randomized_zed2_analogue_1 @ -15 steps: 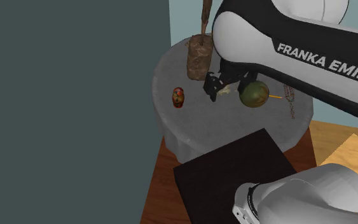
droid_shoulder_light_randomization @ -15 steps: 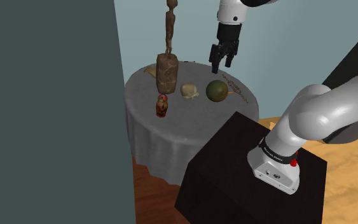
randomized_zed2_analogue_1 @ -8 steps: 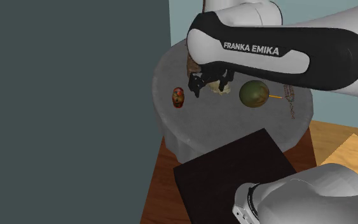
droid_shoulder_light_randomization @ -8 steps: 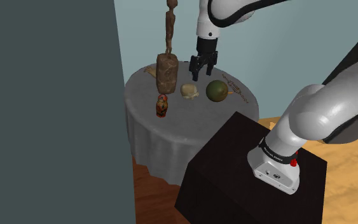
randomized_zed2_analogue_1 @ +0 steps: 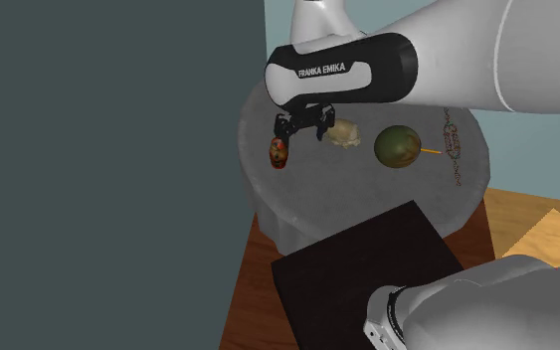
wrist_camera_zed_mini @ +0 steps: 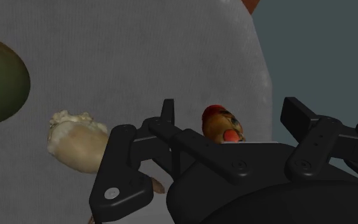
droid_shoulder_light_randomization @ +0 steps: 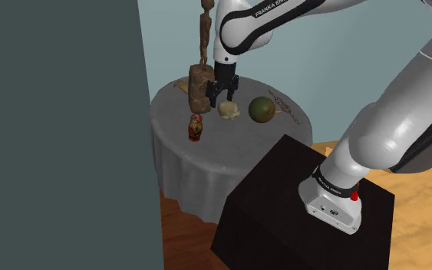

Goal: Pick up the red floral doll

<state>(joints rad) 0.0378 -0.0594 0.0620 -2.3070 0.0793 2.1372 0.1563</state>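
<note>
Gripper (droid_shoulder_light_randomization: 220, 96) hangs over the round table (droid_shoulder_light_randomization: 169, 107), jaws spread, nothing pinched. Red floral doll (droid_shoulder_light_randomization: 196, 128) stands upright at the table's edge nearest the dark wall (droid_shoulder_light_randomization: 53, 115), apart from the fingers. Cream lump (droid_shoulder_light_randomization: 229, 110) and green ball (droid_shoulder_light_randomization: 261, 110) sit mid-table.

Glossy white arm (droid_shoulder_light_randomization: 406, 100), rounded shells, dark grey joints. Forearm: black band (randomized_zed2_analogue_1: 337, 72) with white "FRANKA EMIKA" lettering. At foot, white collar (droid_shoulder_light_randomization: 331, 204) with small screw holes, black ring (droid_shoulder_light_randomization: 335, 182) bearing faint white print, red button (droid_shoulder_light_randomization: 354, 196). All-black gripper (droid_shoulder_light_randomization: 222, 97): two blocky fingers (wrist_camera_zed_mini: 301, 114), round screw heads (wrist_camera_zed_mini: 112, 193) on body.
</note>
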